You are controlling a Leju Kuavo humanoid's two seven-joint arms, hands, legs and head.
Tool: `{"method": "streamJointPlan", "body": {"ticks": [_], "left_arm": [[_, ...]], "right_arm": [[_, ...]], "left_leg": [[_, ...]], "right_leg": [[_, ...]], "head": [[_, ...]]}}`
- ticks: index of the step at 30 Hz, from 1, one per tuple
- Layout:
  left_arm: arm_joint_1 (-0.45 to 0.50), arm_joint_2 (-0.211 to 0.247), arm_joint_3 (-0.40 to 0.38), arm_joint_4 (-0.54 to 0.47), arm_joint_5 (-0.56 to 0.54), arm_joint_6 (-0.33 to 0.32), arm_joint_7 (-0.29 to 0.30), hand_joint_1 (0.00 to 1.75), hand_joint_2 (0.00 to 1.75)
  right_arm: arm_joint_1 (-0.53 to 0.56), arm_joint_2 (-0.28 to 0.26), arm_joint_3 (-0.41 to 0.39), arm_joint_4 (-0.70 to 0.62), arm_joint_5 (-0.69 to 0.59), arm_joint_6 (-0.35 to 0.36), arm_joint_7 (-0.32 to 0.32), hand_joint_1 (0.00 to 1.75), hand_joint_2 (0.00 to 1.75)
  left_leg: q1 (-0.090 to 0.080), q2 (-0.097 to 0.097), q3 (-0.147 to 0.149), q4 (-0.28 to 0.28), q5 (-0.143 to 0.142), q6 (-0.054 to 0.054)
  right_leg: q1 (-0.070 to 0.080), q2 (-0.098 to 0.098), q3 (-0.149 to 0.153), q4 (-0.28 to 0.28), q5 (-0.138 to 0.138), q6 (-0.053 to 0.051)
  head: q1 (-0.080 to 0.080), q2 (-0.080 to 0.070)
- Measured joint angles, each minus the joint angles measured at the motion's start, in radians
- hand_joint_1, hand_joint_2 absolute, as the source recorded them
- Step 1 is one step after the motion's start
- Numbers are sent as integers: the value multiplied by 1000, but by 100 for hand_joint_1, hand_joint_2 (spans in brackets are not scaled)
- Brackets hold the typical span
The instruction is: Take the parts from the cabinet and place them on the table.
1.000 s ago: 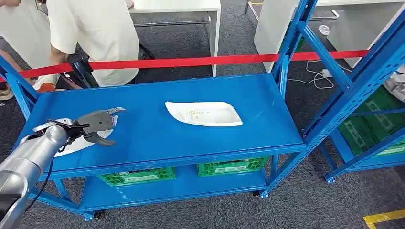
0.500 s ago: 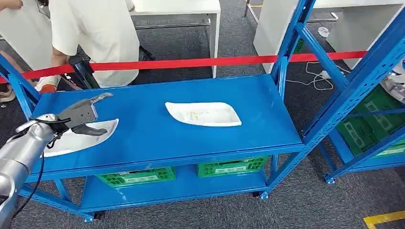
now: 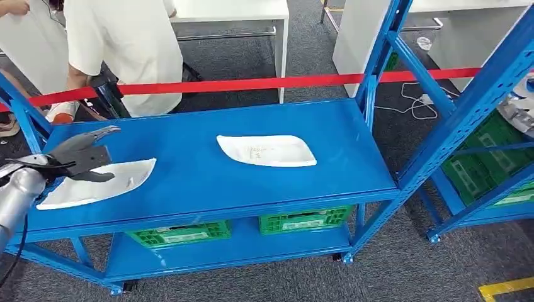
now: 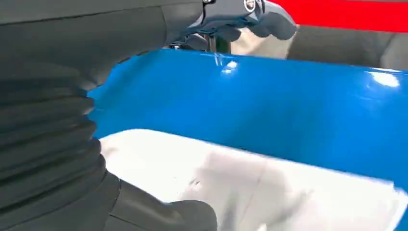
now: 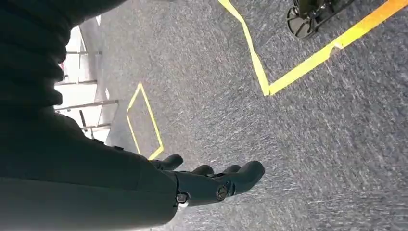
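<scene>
Two flat white parts lie on the blue table top (image 3: 201,176). One white part (image 3: 267,151) sits near the middle. The other white part (image 3: 101,185) lies at the left front, also seen close up as a white part (image 4: 250,183) in the left wrist view. My left hand (image 3: 79,157) hovers over that part's left end with fingers apart, holding nothing; its fingers (image 4: 240,17) stretch out above the blue surface. My right hand (image 5: 211,183) hangs over grey carpet, fingers loosely extended and empty.
A red tape barrier (image 3: 252,83) runs behind the table. A person in white (image 3: 123,50) crouches beyond it at the back left. Green crates (image 3: 305,220) sit on the lower shelf. A blue shelving rack (image 3: 478,107) stands to the right.
My left hand has drawn back to the left and slightly up, uncovering the left white part, which stays flat on the table. The middle part has not moved.
</scene>
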Motion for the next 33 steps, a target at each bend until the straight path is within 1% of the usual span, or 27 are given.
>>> {"method": "streamJointPlan", "body": {"ticks": [2, 4, 7, 8, 9, 10, 12, 14, 15, 17, 19, 22, 24, 26, 29, 33], "left_arm": [[42, 36, 30, -62, 36, -41, -34, 0, 175], [102, 75, 78, -147, 72, -96, -53, 0, 175], [210, 131, 183, -299, 141, -208, -106, 0, 175], [243, 156, 229, -360, 178, -252, -139, 0, 175], [279, 170, 274, -410, 213, -289, -167, 0, 175], [320, 190, 334, -475, 246, -334, -169, 0, 175], [380, 226, 424, -562, 259, -391, -162, 0, 175], [430, 266, 482, -618, 251, -424, -146, 0, 175], [449, 301, 502, -638, 245, -438, -135, 0, 175], [468, 343, 524, -658, 245, -447, -126, 0, 175], [480, 370, 539, -675, 244, -448, -121, 0, 175], [479, 407, 531, -674, 223, -450, -71, 0, 175], [471, 425, 513, -670, 223, -443, -53, 0, 175], [459, 428, 487, -661, 209, -413, -35, 0, 175], [443, 414, 433, -641, 182, -368, -9, 0, 175], [432, 404, 400, -628, 178, -359, -5, 0, 175]], "right_arm": [[2, 2, -1, 0, 0, -3, 2, 0, 175], [1, 2, -2, 0, 0, -4, 3, 0, 175], [1, 2, -2, 0, 4, 4, 0, 0, 175], [2, 2, -3, 0, 6, 9, -3, 0, 175], [3, 2, -3, 0, 8, 16, -9, 0, 175], [3, 2, -3, 0, 10, 21, -13, 0, 175], [2, 2, -5, 0, 10, 26, -18, 0, 175], [1, 2, -6, 0, 11, 29, -24, 0, 175], [1, 2, -8, 0, 13, 29, -27, 0, 175], [1, 2, -8, 0, 13, 29, -29, 0, 175], [0, 2, -9, 0, 13, 29, -29, 0, 175], [-5, 2, -10, 0, 21, 26, -16, 0, 175], [-6, 2, -10, 0, 23, 22, -8, 0, 175], [-8, 2, -10, 0, 29, 18, -5, 0, 175], [-13, 2, -10, 0, 31, 16, 2, 0, 175], [-13, 2, -10, 0, 31, 15, 3, 0, 175]], "left_leg": [[0, 0, 0, 0, 0, 0], [0, 0, 1, 0, 0, 0], [0, 3, 2, 0, -1, -2], [0, 4, 2, 0, -2, -2], [0, 3, 2, 0, -2, -3], [0, 4, 2, 0, -2, -3], [1, 3, 3, 0, -3, -3], [1, 3, 3, -1, -4, -4], [1, 3, 4, -1, -4, -4], [2, 2, 4, -1, -4, -4], [2, 0, 5, -1, -4, -4], [2, -1, 6, 0, -4, -5], [2, -1, 6, 0, -4, -5], [2, -1, 7, 0, -4, -5], [2, -1, 7, 0, -4, -5], [2, 0, 7, 0, -4, -5]], "right_leg": [[0, -1, 0, 0, -1, -1], [0, 0, 1, 0, -1, -2], [1, 1, 0, 1, -2, -3], [1, 2, 1, 1, -3, -3], [1, 2, 1, 1, -3, -4], [1, 2, 0, 1, -3, -4], [1, 2, 2, 1, -4, -5], [1, 2, 2, 1, -5, -5], [2, 2, 2, 1, -6, -5], [3, 0, 2, 1, -6, -5], [4, -2, 3, 1, -7, -6], [4, -3, 4, 1, -7, -6], [4, -2, 4, 1, -7, -6], [4, -3, 5, 1, -7, -6], [4, -2, 6, 1, -6, -6], [4, -1, 6, 1, -6, -7]], "head": [[0, 0], [1, 0], [2, 0], [1, 0], [1, 0], [2, 0], [2, 0], [3, 0], [2, 0], [2, 0], [3, 0], [3, 0], [3, 0], [3, 0], [3, 0], [3, 0]]}}
